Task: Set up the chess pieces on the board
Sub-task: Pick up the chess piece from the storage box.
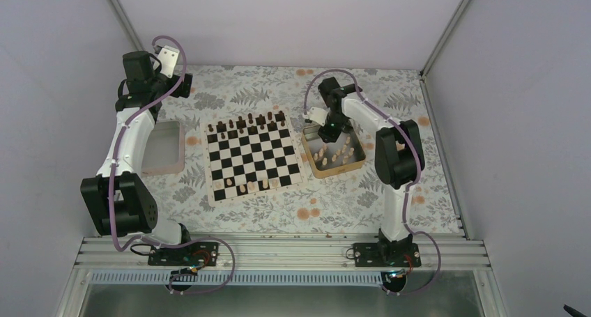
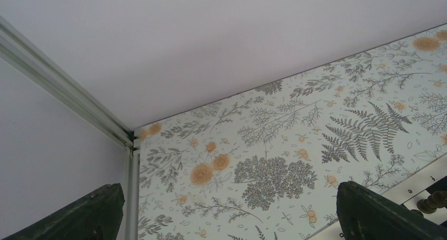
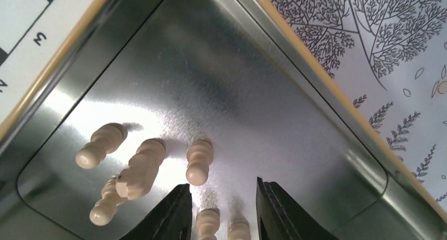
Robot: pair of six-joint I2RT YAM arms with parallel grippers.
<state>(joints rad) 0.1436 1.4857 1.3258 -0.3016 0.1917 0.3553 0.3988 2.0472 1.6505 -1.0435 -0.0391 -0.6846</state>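
Note:
The board [image 1: 256, 157] lies mid-table, with dark pieces along its far rows and a few light tan chess pieces [image 1: 252, 187] on its near row. More tan pieces [image 1: 336, 154] fill the gold tin tray [image 1: 357, 165] to its right. My right gripper [image 1: 327, 131] hangs low over the tin's far-left corner. In the right wrist view it [image 3: 224, 214] is open, its fingers [image 3: 171, 216] straddling two upright tan pieces [image 3: 207, 221] without touching them. Other tan pieces [image 3: 199, 161] stand just ahead. My left gripper [image 2: 226, 219] is wide open and holds nothing, far left of the board.
A pale pinkish-rimmed tray [image 1: 162, 148] sits left of the board, under the left arm. The tin's rim [image 3: 311, 71] runs close on the right gripper's right, with the board's border [image 3: 31, 45] beyond its left wall. A dark piece [image 2: 432, 200] shows at the board's corner.

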